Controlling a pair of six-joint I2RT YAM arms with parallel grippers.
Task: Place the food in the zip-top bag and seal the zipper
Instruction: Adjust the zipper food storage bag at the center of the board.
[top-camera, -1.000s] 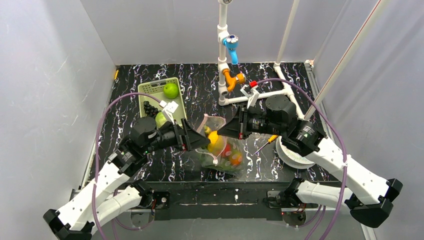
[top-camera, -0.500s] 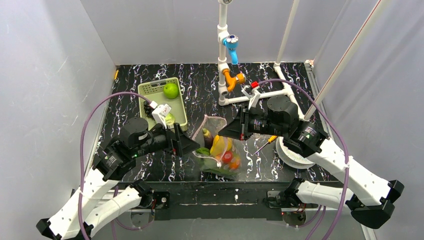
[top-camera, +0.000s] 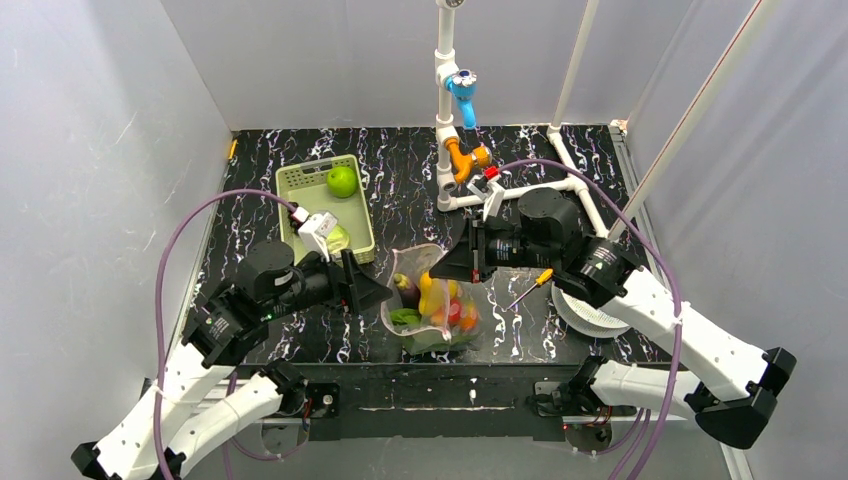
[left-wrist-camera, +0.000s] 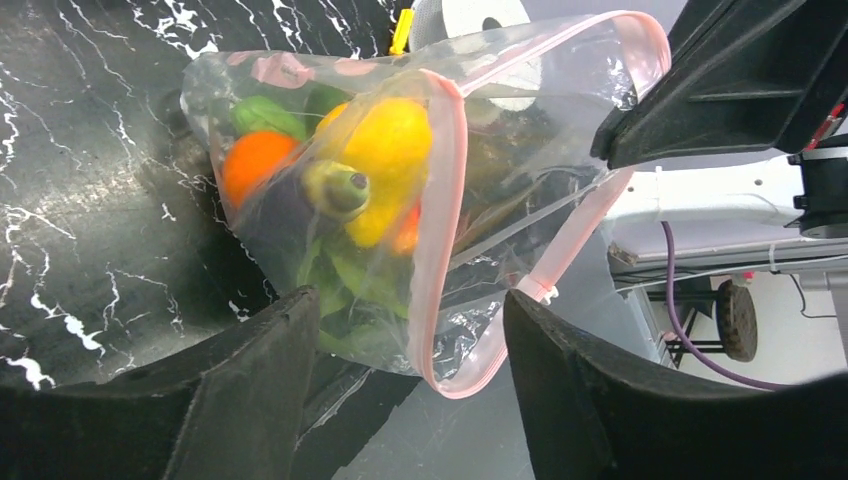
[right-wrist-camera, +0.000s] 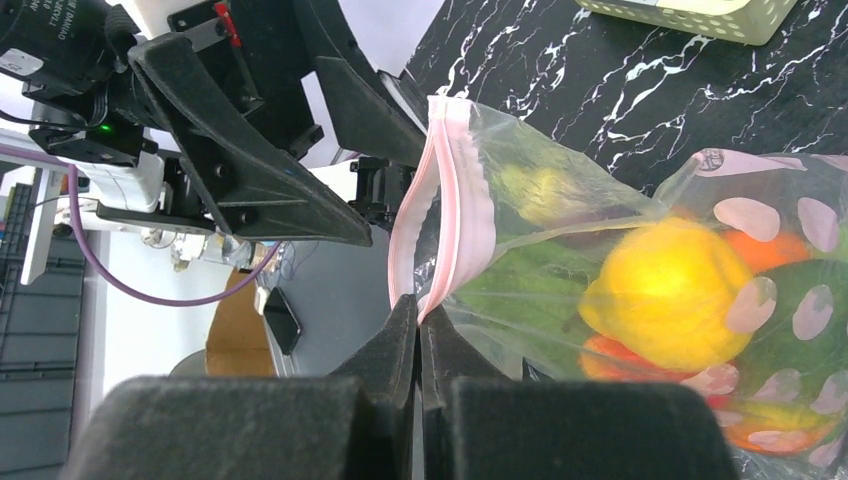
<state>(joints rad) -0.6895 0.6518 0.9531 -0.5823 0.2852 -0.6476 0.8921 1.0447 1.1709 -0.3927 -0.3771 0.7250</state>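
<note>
The zip-top bag (top-camera: 432, 305) hangs between my two grippers, its bottom on the black table. Through it I see the food: a yellow piece (left-wrist-camera: 392, 145), an orange piece (left-wrist-camera: 255, 160), a purple piece (left-wrist-camera: 290, 220) and green leaves (left-wrist-camera: 350, 275). My right gripper (right-wrist-camera: 418, 305) is shut on the pink zipper (right-wrist-camera: 442, 200) at the bag's mouth and holds it up. My left gripper (left-wrist-camera: 408, 305) is open. The zipper's looped end (left-wrist-camera: 440, 240) hangs between its jaws without touching them. In the top view the left gripper (top-camera: 378, 293) is just left of the bag and the right gripper (top-camera: 442, 272) is above it.
A light-green basket (top-camera: 315, 163) with a green apple (top-camera: 341, 181) stands at the back left. A white pipe frame (top-camera: 447, 120) with blue and orange fittings stands at the back. A white roll (top-camera: 590, 305) and a yellow-handled screwdriver (top-camera: 530, 287) lie right of the bag.
My left arm has drawn back to the left, away from the bag's mouth. The bag, held by my right gripper, has shifted slightly left and towards the near edge.
</note>
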